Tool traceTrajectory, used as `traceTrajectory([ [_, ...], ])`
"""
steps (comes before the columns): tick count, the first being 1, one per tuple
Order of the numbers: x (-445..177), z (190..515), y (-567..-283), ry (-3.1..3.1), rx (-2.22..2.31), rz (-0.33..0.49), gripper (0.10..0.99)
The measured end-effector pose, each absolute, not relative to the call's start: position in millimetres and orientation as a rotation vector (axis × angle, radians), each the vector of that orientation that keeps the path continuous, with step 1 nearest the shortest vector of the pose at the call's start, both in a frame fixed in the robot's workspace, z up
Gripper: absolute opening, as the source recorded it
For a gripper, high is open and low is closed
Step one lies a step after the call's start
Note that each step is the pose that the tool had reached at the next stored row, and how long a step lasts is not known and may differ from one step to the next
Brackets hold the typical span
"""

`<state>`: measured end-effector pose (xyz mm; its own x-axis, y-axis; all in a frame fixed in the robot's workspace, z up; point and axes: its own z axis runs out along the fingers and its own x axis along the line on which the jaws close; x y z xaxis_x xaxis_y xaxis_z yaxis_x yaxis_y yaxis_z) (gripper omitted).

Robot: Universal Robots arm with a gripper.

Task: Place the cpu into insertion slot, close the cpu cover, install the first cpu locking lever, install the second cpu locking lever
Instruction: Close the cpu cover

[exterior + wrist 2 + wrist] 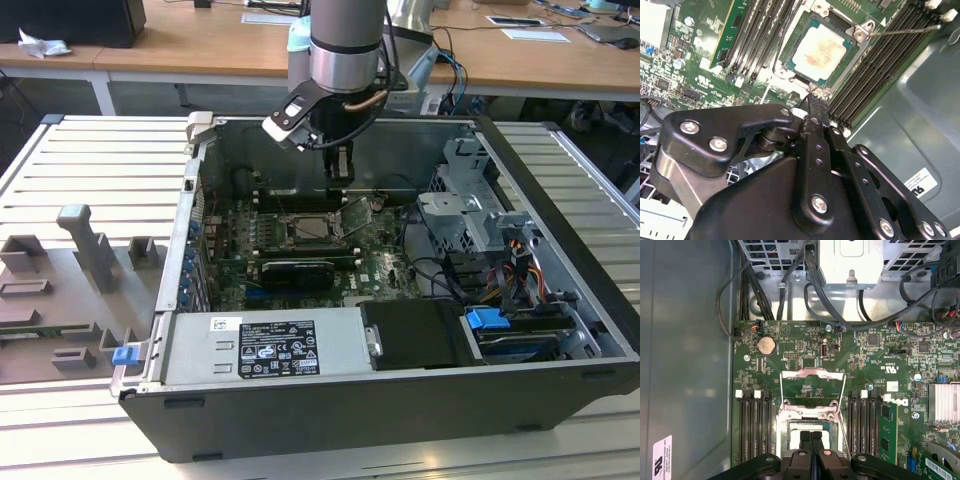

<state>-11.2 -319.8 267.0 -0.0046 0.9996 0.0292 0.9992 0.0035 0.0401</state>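
As the exterior view showed it, the tool [340, 170] hung inside the open computer case [560, 260], just above the insertion slot [315, 228]. In the second wrist view, the cpu [822, 47] lay flat in the slot with its pale face up, and the tool's fingers were pressed together with nothing between them. In the first wrist view, the cpu cover [812, 373] stood tilted up, not closed, just beside the slot. I judged the cpu light, stiff and fragile, best taken by its edges; the thin cover seemed springy, best pressed at its free rim.
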Motion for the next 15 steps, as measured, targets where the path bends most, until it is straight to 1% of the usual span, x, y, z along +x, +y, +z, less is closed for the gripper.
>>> traceTrajectory([
  [4, -10.7, 273.5, -319.8, 2.220, 2.210, 0.077, 0.106],
  [15, 11.9, 271.8, -319.8, 2.223, 2.213, 0.071, 0.106],
])
